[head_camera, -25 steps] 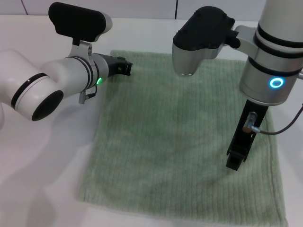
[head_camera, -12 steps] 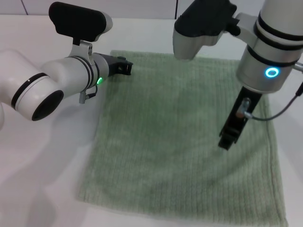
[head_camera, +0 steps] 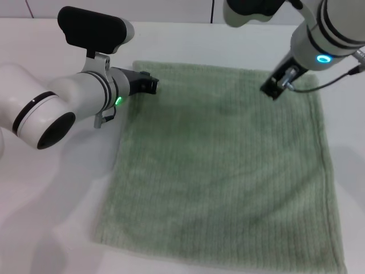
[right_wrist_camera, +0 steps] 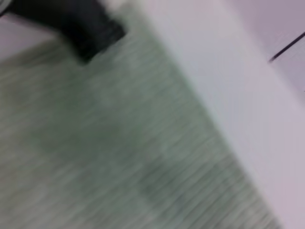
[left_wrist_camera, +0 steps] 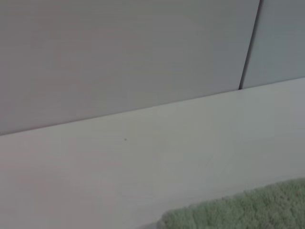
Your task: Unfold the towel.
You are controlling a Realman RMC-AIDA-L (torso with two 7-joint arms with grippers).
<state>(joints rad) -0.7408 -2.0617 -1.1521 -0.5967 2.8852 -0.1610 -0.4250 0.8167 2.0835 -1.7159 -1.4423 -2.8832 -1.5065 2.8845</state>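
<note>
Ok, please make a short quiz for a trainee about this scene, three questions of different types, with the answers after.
1. True or false: the towel lies spread flat on the table.
2. Multiple choice: where is the left gripper?
A. At the towel's far left corner
B. At the towel's near edge
C. Away from the towel
3. Short answer: over which part of the towel is the right gripper?

Key:
1. True. It is one flat sheet, with no fold showing.
2. A.
3. The far right part, close to the far edge.
</note>
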